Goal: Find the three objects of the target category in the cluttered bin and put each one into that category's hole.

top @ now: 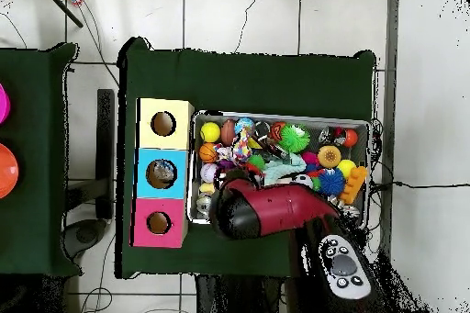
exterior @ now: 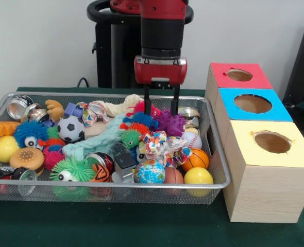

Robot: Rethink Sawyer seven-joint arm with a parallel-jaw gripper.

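Note:
The silver wire-mesh bin point(exterior: 116, 186) is full of mixed toys; it also shows in the overhead view point(top: 369, 158). My gripper point(exterior: 162, 112) is open and empty. It hangs over the bin's far side, its fingers point(exterior: 147, 103) straddling the gap between a pink spiky ball point(exterior: 140, 107) and a purple spiky toy point(exterior: 170, 123). Three wooden boxes stand beside the bin, each with a round hole: red top point(exterior: 239, 75), blue top point(exterior: 254, 104), yellow top point(exterior: 272, 142). In the overhead view the arm point(top: 266, 210) hides the gripper.
The bin holds a soccer ball point(exterior: 70, 128), a basketball point(exterior: 195, 159), a baseball point(exterior: 191, 139), a yellow ball point(exterior: 198, 176), a globe ball point(exterior: 149, 172), fuzzy blue point(exterior: 31, 133) and green point(exterior: 69, 170) creatures, metal cans point(exterior: 18, 106), a toy burger point(exterior: 27, 158) and a teal cloth point(exterior: 98, 140).

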